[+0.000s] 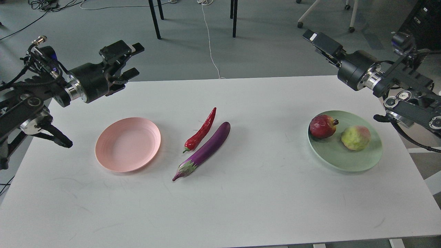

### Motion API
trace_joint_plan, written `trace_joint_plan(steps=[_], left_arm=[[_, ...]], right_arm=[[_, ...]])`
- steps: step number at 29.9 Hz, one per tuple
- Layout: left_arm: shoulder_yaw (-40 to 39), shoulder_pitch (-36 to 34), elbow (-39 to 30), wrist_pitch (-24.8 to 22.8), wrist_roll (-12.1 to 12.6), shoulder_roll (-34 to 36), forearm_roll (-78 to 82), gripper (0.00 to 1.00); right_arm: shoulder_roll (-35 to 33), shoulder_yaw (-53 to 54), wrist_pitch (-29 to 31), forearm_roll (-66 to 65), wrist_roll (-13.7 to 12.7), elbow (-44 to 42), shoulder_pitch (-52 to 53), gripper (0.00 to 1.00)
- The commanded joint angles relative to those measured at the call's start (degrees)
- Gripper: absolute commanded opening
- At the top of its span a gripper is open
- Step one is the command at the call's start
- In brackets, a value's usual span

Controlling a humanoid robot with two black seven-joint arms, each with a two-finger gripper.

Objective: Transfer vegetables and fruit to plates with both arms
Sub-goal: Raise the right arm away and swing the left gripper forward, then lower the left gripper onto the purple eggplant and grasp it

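Note:
The purple eggplant (204, 150) and the red chili pepper (201, 132) lie side by side on the white table (241, 206), at its middle. The pink plate (127, 144) to their left is empty. The mint green plate (348, 158) at the right holds the dark red pomegranate (322, 126) and the yellow-green fruit (356, 137). My left gripper (134, 60) is open and empty, raised over the table's far left edge and pointing right. My right gripper (315, 41) is open and empty, raised above the far right edge, well above the green plate.
Black table legs (155, 19) and a white cable (210, 41) are on the grey floor beyond the table. Chair wheels (351, 29) and a black box (422, 27) are at the far right.

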Motion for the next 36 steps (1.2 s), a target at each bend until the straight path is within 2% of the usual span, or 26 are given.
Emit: trace_joint_plan(steps=[1,5,9,12,14,19,21,27,32,36], left_arm=[[0.0,-0.3,-3.4,0.2,0.0,-0.1,16.7,0.98],[0.0,-0.6,-7.3,0.4,0.0,-0.9,27.2,0.98],[0.4,0.2,-9.1,4.9,-0.1,-5.5,39.4,0.97],[4.6,0.1,-9.3,6.2,-0.1,-8.8,45.7,0.97],[7.9,-0.1,-9.6,7.4,-0.1,-9.4,48.8,0.97],[14.7,-0.7,-10.9,9.6,0.2,-10.5,58.7,0.97],[15.3,-0.4,-10.7,9.8,1.5,-12.5,63.0,0.97],[18.7,0.2,-10.5,9.9,8.8,-17.6,65.8,0.96],[21.2,0.2,-9.5,10.0,9.1,-19.1,69.8,0.89],[21.6,0.4,-6.8,10.0,9.1,-19.8,70.0,0.87]], right_arm=[[0.3,10.4,0.1,1.6,0.0,0.1,-5.8,0.97],[0.1,17.4,0.2,11.8,0.1,-0.2,-10.4,0.97],[-0.5,20.4,0.5,25.4,0.1,-0.6,-12.6,0.97],[-1.2,21.7,0.9,31.7,0.1,-0.6,-13.9,0.97],[-2.1,23.9,2.9,35.6,0.1,-0.6,-15.3,0.97],[-2.4,32.3,12.3,44.4,0.1,-0.6,-21.8,0.97],[-2.4,35.8,15.8,45.3,0.1,-0.6,-24.7,0.98],[-1.5,42.2,26.2,45.8,0.1,-0.8,-32.5,0.98],[-1.4,42.3,27.6,45.8,0.1,-0.8,-33.1,0.98],[-1.7,42.4,27.7,45.8,0.1,-0.4,-33.0,0.98]])
